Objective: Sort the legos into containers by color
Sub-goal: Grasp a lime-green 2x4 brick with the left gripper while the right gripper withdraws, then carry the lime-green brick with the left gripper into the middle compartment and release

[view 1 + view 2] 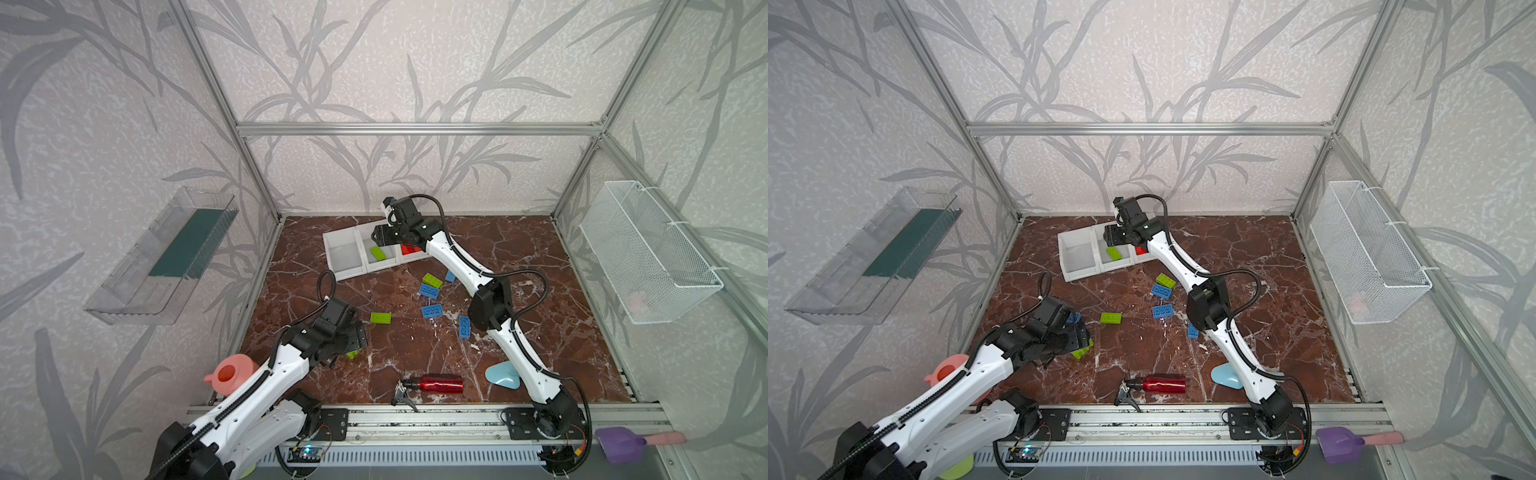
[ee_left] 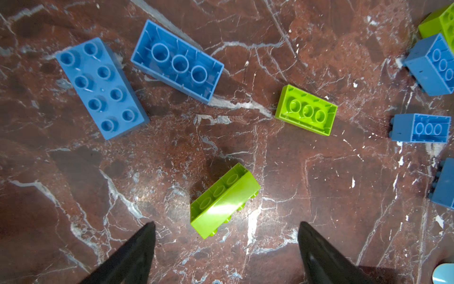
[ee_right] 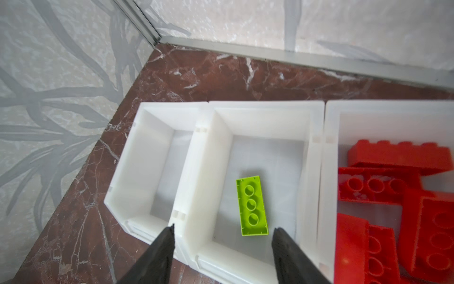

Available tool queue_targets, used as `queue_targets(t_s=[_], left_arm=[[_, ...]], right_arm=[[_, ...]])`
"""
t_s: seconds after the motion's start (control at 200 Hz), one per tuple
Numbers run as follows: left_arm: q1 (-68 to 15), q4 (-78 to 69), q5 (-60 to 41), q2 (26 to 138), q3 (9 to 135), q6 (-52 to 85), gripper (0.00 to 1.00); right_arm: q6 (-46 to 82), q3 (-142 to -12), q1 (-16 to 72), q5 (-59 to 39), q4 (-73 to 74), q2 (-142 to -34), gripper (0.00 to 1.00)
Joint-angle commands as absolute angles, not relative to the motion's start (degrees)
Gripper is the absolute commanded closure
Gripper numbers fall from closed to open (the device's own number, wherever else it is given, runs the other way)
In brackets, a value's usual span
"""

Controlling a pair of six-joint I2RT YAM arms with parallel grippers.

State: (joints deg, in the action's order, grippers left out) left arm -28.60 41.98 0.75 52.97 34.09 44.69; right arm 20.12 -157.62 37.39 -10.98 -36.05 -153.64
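Three joined white containers [image 1: 345, 255] stand at the back. The left one is empty, the middle one [image 3: 267, 123] holds a green lego [image 3: 251, 205], and the right one holds red legos [image 3: 393, 186]. My right gripper [image 3: 224, 227] hangs open above the middle bin with nothing between its fingers. My left gripper [image 2: 227, 222] is open low over the floor, and a green lego [image 2: 224, 200] lies on its side just past its fingertips, untouched. Several blue legos [image 1: 429, 291] and green legos [image 1: 380, 318] are scattered mid-floor. Two blue legos [image 2: 100, 86] lie near the left gripper.
A red bottle [image 1: 440, 383] and a metal tool [image 1: 403, 395] lie near the front rail. A light blue object [image 1: 503, 374] sits by the right arm and a pink watering can [image 1: 230, 374] by the left arm. A wire basket [image 1: 648, 253] and a clear tray [image 1: 166, 257] hang on the walls.
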Motion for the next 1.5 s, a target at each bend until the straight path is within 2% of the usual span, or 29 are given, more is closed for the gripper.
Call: queue_targets(t_s=[0.0, 0.29, 0.47, 0.56, 0.7, 1.09, 1.22, 1.245, 1.494], left_arm=[[-28.4, 40.3, -1.2, 54.2, 33.4, 45.8, 0.11], [-28.4, 36.6, -5.4, 61.4, 33.3, 42.5, 0.11], [-28.5, 35.2, -4.8, 65.4, 32.9, 42.0, 0.14], [-28.4, 34.6, -3.7, 66.9, 33.1, 41.7, 0.18], [-28.4, 33.0, -3.8, 68.9, 33.4, 41.0, 0.32], [-28.5, 31.4, -3.5, 73.1, 34.8, 40.3, 0.65], [-28.5, 31.5, -2.5, 70.9, 35.8, 40.2, 0.69], [-28.5, 31.5, -2.2, 70.3, 36.2, 40.1, 0.74], [-28.4, 35.6, 1.6, 68.8, 45.7, 38.1, 0.76]], right_arm=[[18.8, -158.0, 37.3, -10.7, -35.9, -151.3, 0.31], [16.8, -147.2, 36.9, -11.2, -34.9, -141.9, 0.28], [16.5, -132.5, 36.8, -12.3, -30.2, -132.4, 0.28], [16.7, -122.0, 36.8, -12.3, -24.8, -126.0, 0.29], [16.7, -106.9, 36.6, -11.6, -18.2, -116.0, 0.29], [18.7, -76.8, 34.4, -10.5, -12.0, -92.7, 0.29], [18.0, -70.8, 34.2, -9.8, -12.5, -87.5, 0.29], [17.9, -69.9, 34.2, -9.8, -13.1, -86.4, 0.29], [17.4, -58.4, 34.2, -9.9, -12.9, -77.7, 0.21]])
